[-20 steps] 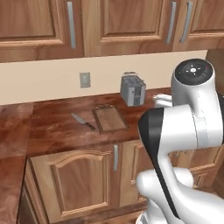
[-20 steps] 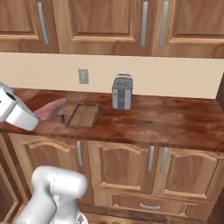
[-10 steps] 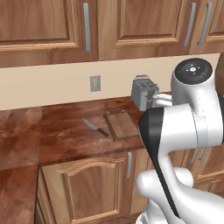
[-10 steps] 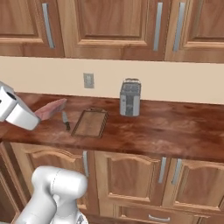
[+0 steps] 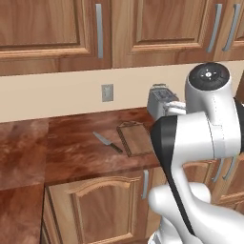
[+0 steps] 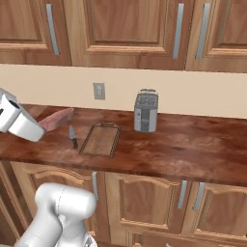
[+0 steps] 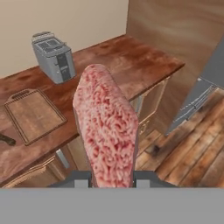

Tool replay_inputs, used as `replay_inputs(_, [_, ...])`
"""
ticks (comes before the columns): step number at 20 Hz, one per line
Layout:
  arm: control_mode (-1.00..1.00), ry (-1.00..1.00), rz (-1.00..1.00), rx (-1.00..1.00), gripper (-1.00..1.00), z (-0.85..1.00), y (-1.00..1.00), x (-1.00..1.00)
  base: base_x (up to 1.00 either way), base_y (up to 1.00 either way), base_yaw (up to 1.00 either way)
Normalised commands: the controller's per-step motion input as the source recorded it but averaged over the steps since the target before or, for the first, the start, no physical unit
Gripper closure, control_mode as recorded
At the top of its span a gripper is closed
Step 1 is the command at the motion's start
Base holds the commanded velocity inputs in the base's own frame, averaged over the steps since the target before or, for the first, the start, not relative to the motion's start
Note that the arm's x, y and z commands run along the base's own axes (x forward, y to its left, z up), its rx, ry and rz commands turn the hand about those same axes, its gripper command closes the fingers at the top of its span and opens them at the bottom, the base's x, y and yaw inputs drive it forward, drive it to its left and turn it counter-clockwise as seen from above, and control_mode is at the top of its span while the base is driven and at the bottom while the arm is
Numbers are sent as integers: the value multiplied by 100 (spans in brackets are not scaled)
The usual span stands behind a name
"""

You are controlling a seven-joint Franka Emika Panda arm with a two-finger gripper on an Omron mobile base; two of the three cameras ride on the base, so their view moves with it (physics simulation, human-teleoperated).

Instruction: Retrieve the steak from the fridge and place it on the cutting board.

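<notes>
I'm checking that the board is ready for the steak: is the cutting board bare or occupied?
Bare. The cutting board lies flat with nothing on it; the knife rests beside it on the counter.

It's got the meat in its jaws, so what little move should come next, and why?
Probably carry the steak across toward the cutting board. The meat is clamped in the gripper and hangs off the counter's front edge, while the board lies bare between the knife and the toaster.
</notes>
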Motion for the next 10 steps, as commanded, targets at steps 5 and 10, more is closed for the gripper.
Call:
replay_inputs(5, [-100, 0, 6, 0, 100, -3, 7, 40, 0, 0, 0])
replay_inputs(10, [-100, 5, 7, 4, 100, -49, -3, 36, 0, 0, 0])
